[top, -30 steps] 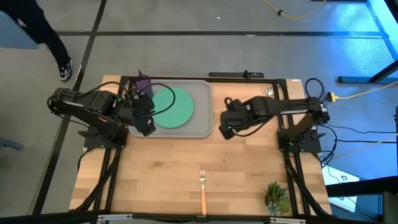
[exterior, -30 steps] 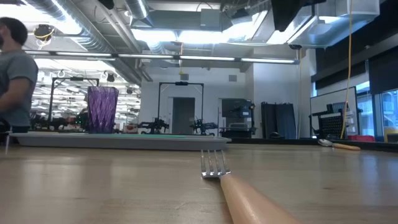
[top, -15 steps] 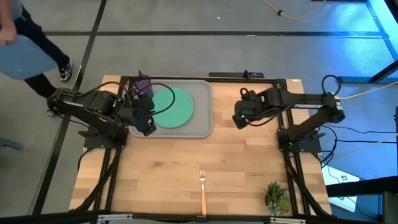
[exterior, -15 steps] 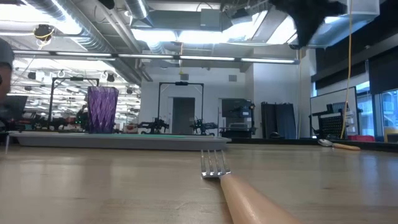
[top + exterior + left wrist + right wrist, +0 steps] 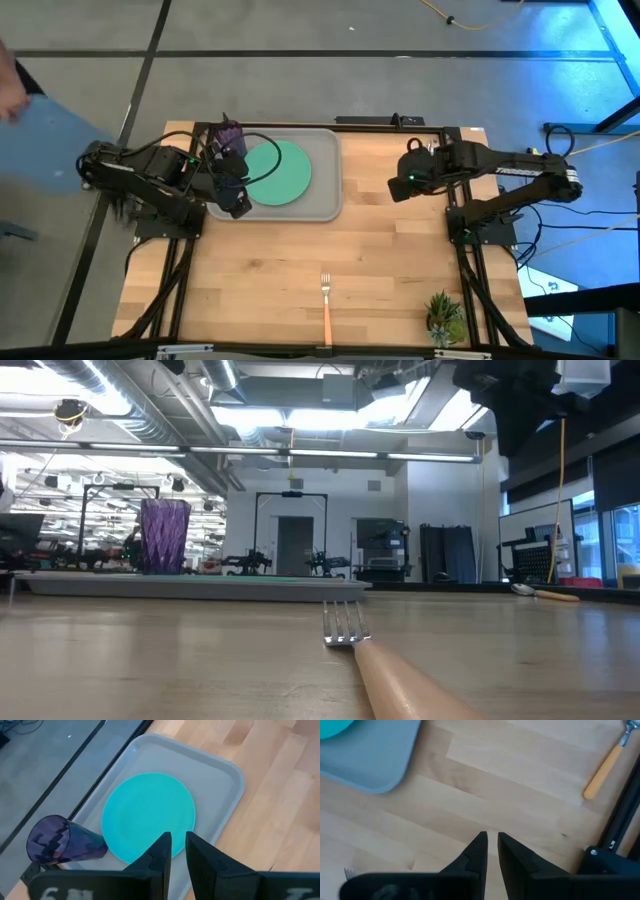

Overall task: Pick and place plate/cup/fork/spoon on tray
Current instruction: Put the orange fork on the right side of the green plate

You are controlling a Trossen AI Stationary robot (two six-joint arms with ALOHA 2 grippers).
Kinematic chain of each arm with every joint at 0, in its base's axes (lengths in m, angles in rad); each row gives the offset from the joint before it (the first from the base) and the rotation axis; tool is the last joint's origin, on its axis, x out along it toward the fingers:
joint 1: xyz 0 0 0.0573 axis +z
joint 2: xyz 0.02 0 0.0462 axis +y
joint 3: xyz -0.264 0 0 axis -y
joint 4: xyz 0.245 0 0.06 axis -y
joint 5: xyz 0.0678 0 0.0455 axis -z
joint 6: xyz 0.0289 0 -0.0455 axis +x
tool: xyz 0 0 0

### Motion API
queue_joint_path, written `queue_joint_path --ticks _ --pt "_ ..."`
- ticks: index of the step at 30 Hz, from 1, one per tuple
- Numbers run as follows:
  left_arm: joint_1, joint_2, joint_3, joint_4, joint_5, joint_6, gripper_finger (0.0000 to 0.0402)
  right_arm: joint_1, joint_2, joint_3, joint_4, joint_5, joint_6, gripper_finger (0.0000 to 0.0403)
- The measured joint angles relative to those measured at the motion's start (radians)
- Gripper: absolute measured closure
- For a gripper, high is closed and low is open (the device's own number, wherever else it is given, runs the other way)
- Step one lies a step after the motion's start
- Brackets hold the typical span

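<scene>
1. Two of the four pieces are already home: the plate (image 5: 276, 172) lies flat on the tray (image 5: 325, 205), and the cup (image 5: 231, 135) stands upright at the tray's far left corner, just beside the plate.
2. The fork (image 5: 325, 300) lies alone near the counter's (image 5: 260, 280) front edge, tines toward the tray, well apart from both arms.
3. The spoon (image 5: 604, 764) rests near the counter's far right edge, bowl toward the far side; the right wrist view shows its orange handle.
4. The right gripper (image 5: 402, 186) has swung rightward across the last second, from just beside the tray's right rim to bare counter nearer the spoon. Its fingers (image 5: 478, 851) sit nearly together, holding nothing.
5. That retreat suggests the right arm is lining up on the spoon, likely the next piece; the thin handle lying flat will call for a wider opening first.
6. The left gripper (image 5: 238, 205) has not moved, hovering over the tray's near left edge, fingers (image 5: 161, 851) close together and empty.
7. A potted plant (image 5: 443, 313) stands at the counter's front right corner.
</scene>
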Motion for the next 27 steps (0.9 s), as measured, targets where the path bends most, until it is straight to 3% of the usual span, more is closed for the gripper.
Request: queue_joint_path --ticks 8,19,27 --pt "0.0 0.0 0.0 0.0 -0.016 -0.023 0.0351 -0.092 0.012 0.0 -0.002 0.003 0.028 0.0352" --pt "0.064 0.0 0.0 -0.003 -0.079 0.001 0.0351 -0.334 0.097 0.0 0.011 -0.017 -0.015 0.0352" --pt "0.135 0.0 0.0 -0.003 -0.079 0.042 0.0351 -0.255 0.182 0.001 0.124 -0.163 0.034 0.0352"
